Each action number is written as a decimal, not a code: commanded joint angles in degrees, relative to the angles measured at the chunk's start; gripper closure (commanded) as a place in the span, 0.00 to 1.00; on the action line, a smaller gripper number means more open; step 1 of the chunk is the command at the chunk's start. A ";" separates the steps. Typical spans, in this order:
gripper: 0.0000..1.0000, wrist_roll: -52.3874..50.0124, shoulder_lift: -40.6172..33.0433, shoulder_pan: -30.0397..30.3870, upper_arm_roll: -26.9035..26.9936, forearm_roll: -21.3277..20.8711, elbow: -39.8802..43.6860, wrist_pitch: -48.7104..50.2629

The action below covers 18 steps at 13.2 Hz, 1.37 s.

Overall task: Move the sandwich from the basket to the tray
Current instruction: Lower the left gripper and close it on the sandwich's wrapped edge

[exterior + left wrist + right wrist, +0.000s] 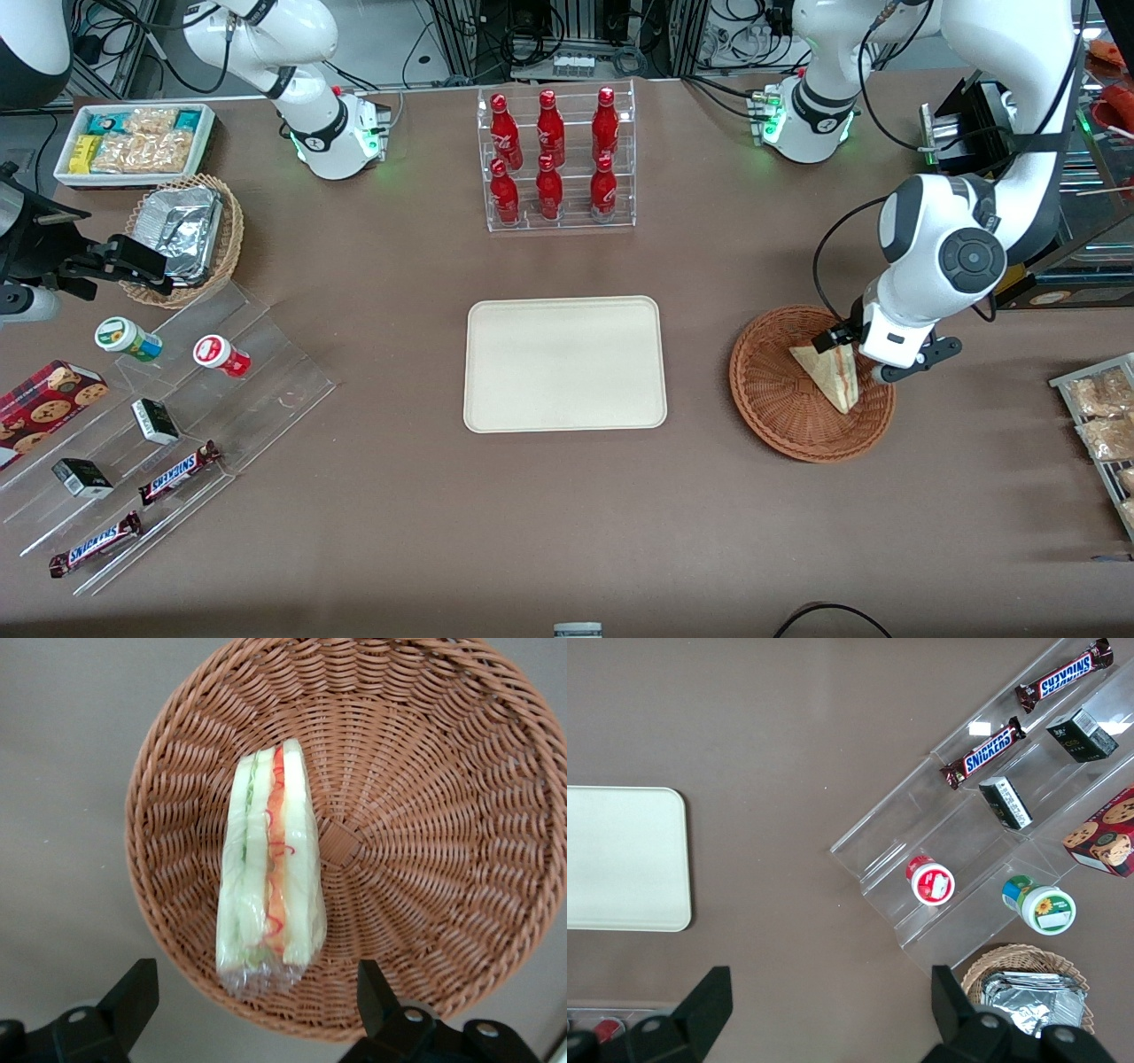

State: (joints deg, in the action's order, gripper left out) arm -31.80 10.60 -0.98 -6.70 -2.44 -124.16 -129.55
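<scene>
1. Wrist view from the working arm: the gripper (244,1014) hangs over the basket (425,771) with its jaws apart, one finger (128,997) out past the rim and the other (376,992) over the weave, so the sandwich's wrapped end sits between them but is not touched.
2. The sandwich (270,868) stands in the basket on an edge, off centre toward the rim, with its red and green filling edge facing up.
3. To my eye the step in hand is the descent and grasp. The jaws should close across the bread faces, not along the filling, and gently, since the bread looks soft and the clear wrap looks slippery.
4. One finger looks set to meet the rim on the way down; shifting toward the basket's centre first would likely avoid tipping it.
5. Front view: the gripper (873,354) is at the basket's (771,390) edge nearest the working arm, right at the sandwich (833,377).
6. The tray (565,363) lies bare, well apart toward the parked arm's end, with open tabletop (700,496) between. The bottle rack (558,159) stands well clear of that path.
</scene>
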 commanded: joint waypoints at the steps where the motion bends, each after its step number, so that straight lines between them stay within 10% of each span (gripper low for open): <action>1: 0.06 -0.89 1.34 0.02 0.19 -0.98 -1.26 -3.33; 3: 0.22 -0.98 1.35 0.10 0.19 -0.90 -1.69 -3.69; 8: 1.00 -0.81 0.47 0.10 0.19 -0.90 -2.22 -2.99; 18: 1.00 0.07 -4.09 0.10 -0.07 -0.90 4.18 11.58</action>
State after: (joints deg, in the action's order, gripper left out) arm -31.76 8.74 -0.93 -6.50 -2.49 -122.26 -122.90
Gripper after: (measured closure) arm 0.916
